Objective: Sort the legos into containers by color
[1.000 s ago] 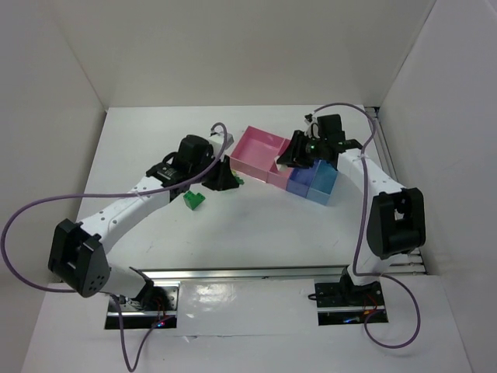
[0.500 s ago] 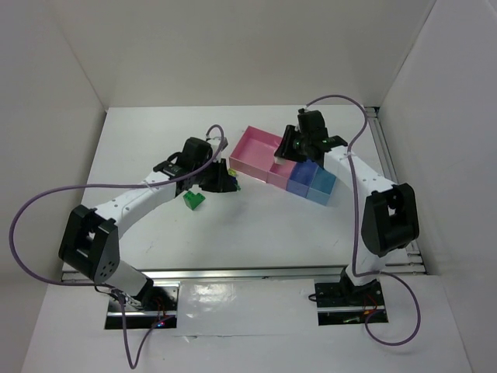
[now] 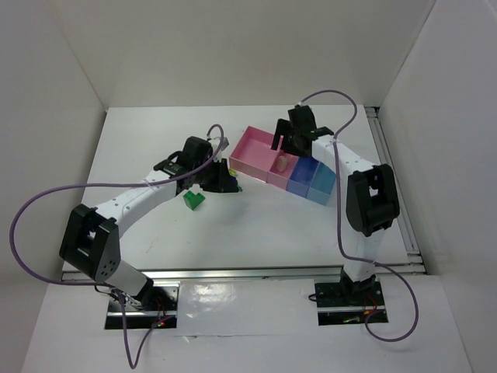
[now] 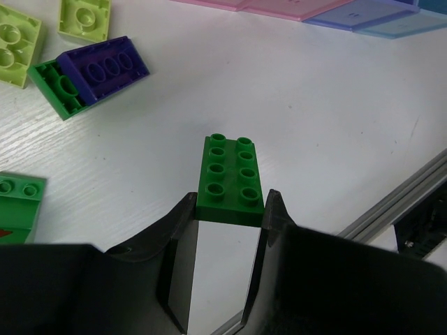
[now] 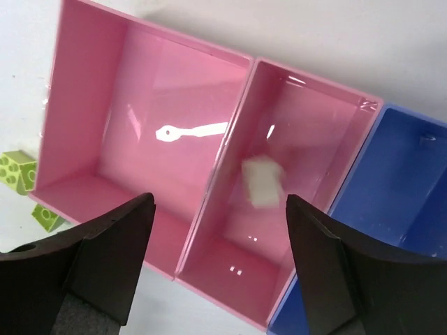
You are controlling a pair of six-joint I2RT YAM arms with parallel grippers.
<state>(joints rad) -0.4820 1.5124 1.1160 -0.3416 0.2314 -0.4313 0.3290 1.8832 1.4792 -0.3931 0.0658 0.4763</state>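
**Inspector:** Legos (image 3: 194, 200): where does each one lie, and what holds them?

**Operator:** I log one dark green brick (image 4: 230, 180), two studs by four, clamped at its near end between the fingers (image 4: 176, 227) of the left gripper (image 3: 225, 182). The jaws are drawn in tight against its sides. I cannot tell whether it is clear of the table (image 3: 256, 225). On the left wrist view, to its far left, a dark blue sloped brick (image 4: 105, 64) touches a green brick (image 4: 50, 87), with two yellow-green bricks (image 4: 14, 45) just beyond them. Another green piece (image 4: 17, 209) shows at the left edge.

**Inspector:** And the right side?

**Operator:** The right gripper (image 5: 218, 202) hangs over the containers with its fingers spread wide and nothing between them. Directly below it sits the small pink compartment (image 5: 307, 87). Inside its outline I see a pale piece (image 5: 262, 181), which is too blurred to judge its colour or whether it rests on the floor.

**Inspector:** What is the container layout?

**Operator:** They are joined in a row towards the back of the table, around the centre and just right of it. From left to right they run: large pink tray (image 3: 250, 138), small pink compartment, periwinkle tray (image 3: 299, 179), light-blue tray (image 3: 322, 188). The right wrist view shows two yellow-green pieces (image 5: 14, 171) on the table just outside the large tray's left wall.
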